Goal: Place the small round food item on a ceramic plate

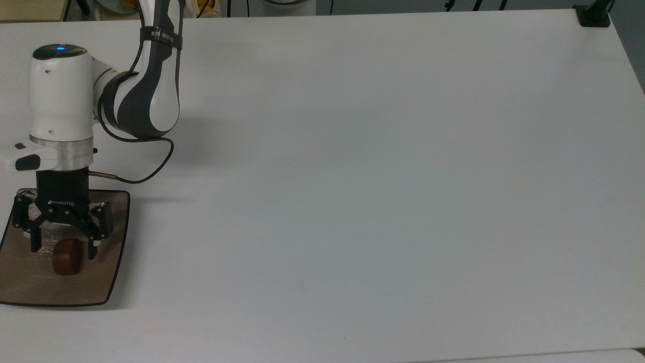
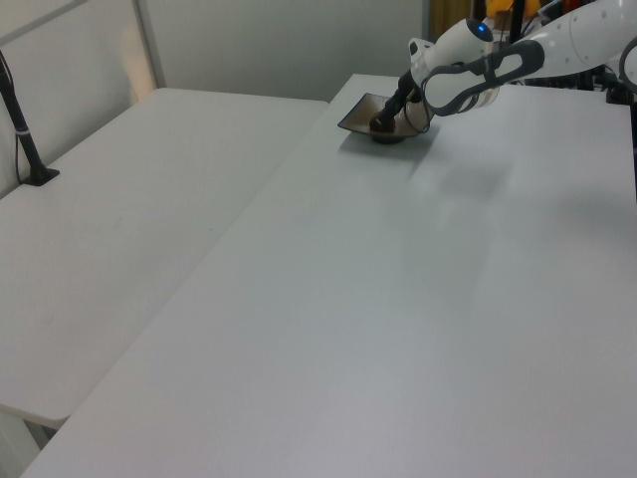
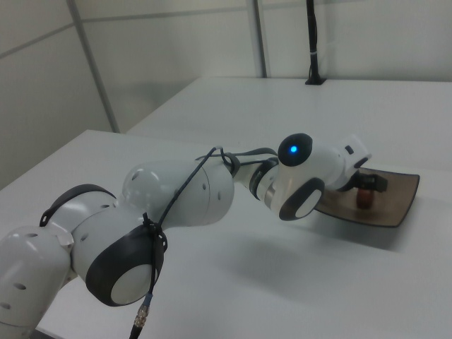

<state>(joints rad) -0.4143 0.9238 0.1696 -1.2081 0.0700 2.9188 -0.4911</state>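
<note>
The small round food item (image 1: 67, 256) lies on the brown plate (image 1: 103, 272), toward the middle of it, with the gripper (image 1: 62, 247) spread open just above it and a finger on either side, touching nothing that I can make out. The placing looks done, so the step in hand is the release; what remains, I judge, is a straight lift clear of the item without nudging it. The top view gives the gap between fingers and item plainly. The right view shows the item (image 3: 364, 200) upright on the plate (image 3: 395, 205) from the side, the arm covering part of it. The white table (image 1: 383, 166) carries it all.
</note>
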